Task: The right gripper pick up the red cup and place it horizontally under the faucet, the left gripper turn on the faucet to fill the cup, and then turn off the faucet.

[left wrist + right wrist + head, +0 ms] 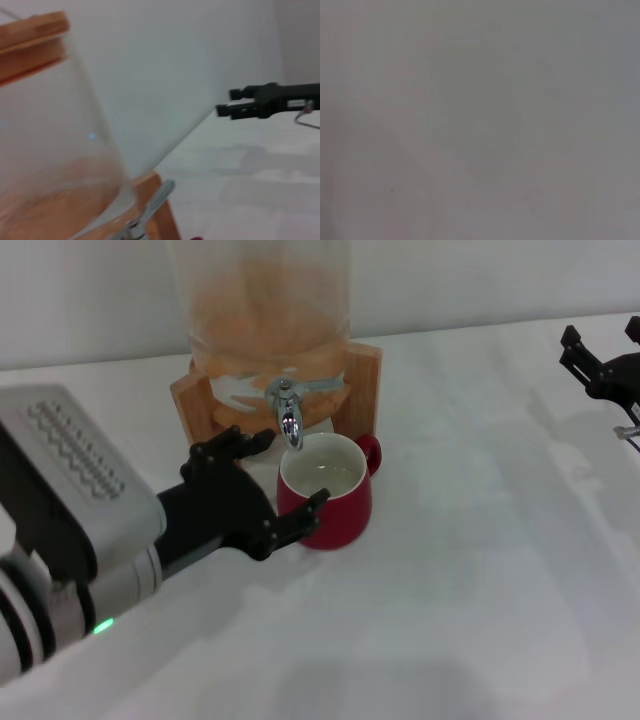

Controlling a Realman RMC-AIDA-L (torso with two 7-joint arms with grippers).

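Note:
The red cup (335,512) stands upright on the white table, directly below the spout of the chrome faucet (289,420), with clear water inside. My left gripper (286,472) is at the cup's left, open with its black fingers spread. The upper fingers (235,447) sit just left of the spout and below the lever, and a lower finger hovers above the cup's near side. My right gripper (600,338) hangs open and empty at the far right, well away from the cup. It also shows in the left wrist view as the right gripper (229,102), beyond the faucet lever (156,200).
The glass dispenser (270,300) sits in a wooden stand (366,375) close behind the cup. The left wrist view shows the glass wall (50,150) and the wooden lid (30,35). White table (480,570) stretches to the right and front. The right wrist view shows only a blank grey surface.

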